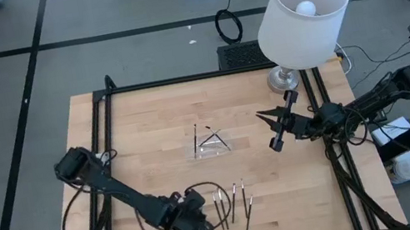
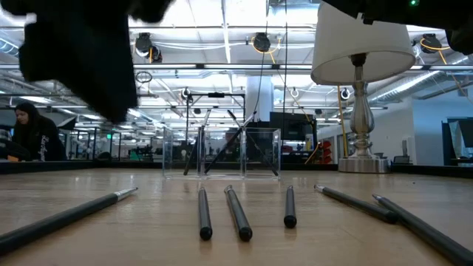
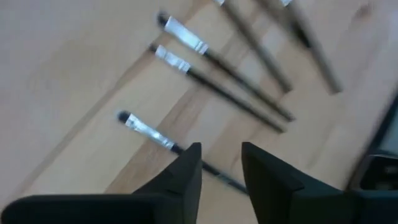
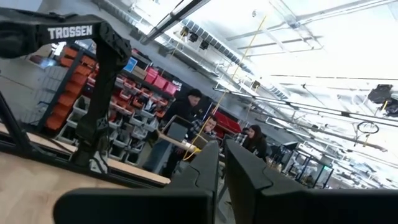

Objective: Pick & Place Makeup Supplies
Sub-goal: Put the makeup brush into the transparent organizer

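Left wrist view: hand parted over the near row of sticks

Left wrist view shows the left hand [image 3: 221, 165] with its fingers apart and nothing clamped between them, hanging just over one stick [image 3: 149, 130] whose shaft passes under the gap. This looks like a line-up for a grasp or a release just made; which of the two cannot be told. More sticks [image 1: 233, 201] lie loose in a rough row on the desk [image 1: 139, 126] near its front edge, just beside that hand. A clear tray [image 1: 212, 143] sits mid-desk, well apart from the row, with a few sticks lying in or across it, so it is judged to be the drop point.

The left arm is stretched low and diagonally across the desk, wrist bent down at the front edge. The right hand [image 1: 276, 131] is held together and empty, raised near the lamp [image 1: 301, 9], apparently waiting.
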Controlling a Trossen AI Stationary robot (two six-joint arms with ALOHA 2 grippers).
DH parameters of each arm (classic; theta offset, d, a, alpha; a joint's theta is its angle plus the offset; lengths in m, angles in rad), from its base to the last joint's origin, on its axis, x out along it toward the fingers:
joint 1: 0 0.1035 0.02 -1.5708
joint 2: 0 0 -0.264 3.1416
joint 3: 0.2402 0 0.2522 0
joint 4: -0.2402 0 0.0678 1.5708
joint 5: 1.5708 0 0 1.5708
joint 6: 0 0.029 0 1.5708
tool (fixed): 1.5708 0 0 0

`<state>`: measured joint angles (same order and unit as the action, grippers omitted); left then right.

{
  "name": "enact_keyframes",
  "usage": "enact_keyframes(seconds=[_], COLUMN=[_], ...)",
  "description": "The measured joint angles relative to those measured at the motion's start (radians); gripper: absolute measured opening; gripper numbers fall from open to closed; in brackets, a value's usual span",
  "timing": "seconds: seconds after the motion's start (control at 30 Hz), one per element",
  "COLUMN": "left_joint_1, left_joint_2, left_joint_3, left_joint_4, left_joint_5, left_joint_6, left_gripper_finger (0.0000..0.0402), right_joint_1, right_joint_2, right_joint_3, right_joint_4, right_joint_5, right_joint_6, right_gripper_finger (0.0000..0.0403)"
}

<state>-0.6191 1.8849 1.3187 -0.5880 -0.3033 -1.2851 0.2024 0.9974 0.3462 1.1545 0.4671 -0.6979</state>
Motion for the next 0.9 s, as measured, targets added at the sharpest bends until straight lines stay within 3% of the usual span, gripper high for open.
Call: enact_keyframes(seconds=[0.13, 0.37, 0.7, 0.9], left_joint_1=[0.047, 0.085, 0.114, 0.114], left_joint_2=[0.037, 0.053, 0.053, 0.053], left_joint_3=[0.0, 0.0, 0.0, 0.0], left_joint_4=[-0.014, -0.032, -0.105, -0.09], left_joint_5=[0.116, 0.202, 0.199, 0.199], left_joint_6=[0.014, 0.042, 0.099, 0.125], left_gripper_finger=[0.0138, 0.0149, 0.0148, 0.0157], right_joint_1=[0.0, 0.0, 0.007, 0.04], right_joint_2=[0.0, 0.0, 0.0, 0.0], right_joint_3=[0.0, 0.0, 0.0, 0.0], right_joint_4=[-0.004, -0.034, -0.082, -0.107], right_joint_5=[0.001, 0.002, 0.0, 0.0], right_joint_6=[0.002, 0.064, 0.216, 0.218], right_gripper_finger=[0.002, 0.002, 0.002, 0.002])
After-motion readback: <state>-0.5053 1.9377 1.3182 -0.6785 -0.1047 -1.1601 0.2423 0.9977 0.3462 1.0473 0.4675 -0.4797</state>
